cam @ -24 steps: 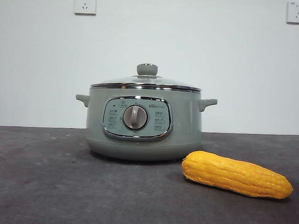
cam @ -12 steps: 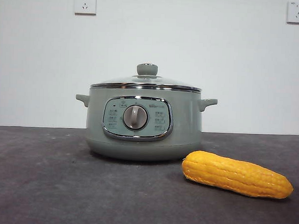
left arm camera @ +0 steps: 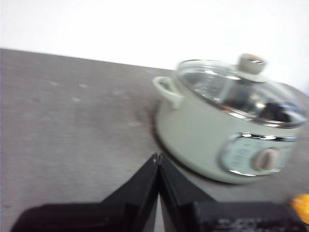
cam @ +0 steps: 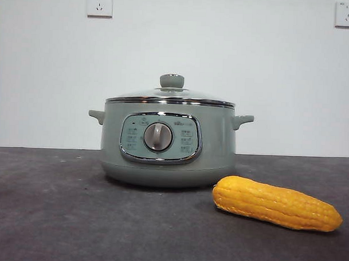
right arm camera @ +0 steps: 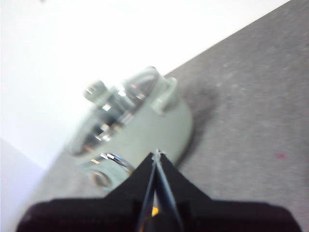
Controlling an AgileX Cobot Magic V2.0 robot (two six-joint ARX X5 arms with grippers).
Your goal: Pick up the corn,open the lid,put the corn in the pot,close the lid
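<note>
The sage-green pot (cam: pixel 168 144) stands at the middle of the dark table, with the glass lid (cam: pixel 171 95) sitting shut on it. To the pot's right and nearer the camera, the yellow corn (cam: pixel 275 203) lies on its side. Neither arm appears in the front view. In the left wrist view my left gripper (left arm camera: pixel 157 157) is shut and empty, hovering short of the pot (left arm camera: pixel 207 140); an edge of the corn (left arm camera: pixel 301 207) peeks in. My right gripper (right arm camera: pixel 157 153) is shut too, held above the table near the pot (right arm camera: pixel 145 130), with a sliver of corn (right arm camera: pixel 154 210) below its jaws.
A white wall with two power sockets (cam: pixel 99 3) rises behind the table. The dark grey tabletop (cam: pixel 57 206) spreads to the left and front of the pot.
</note>
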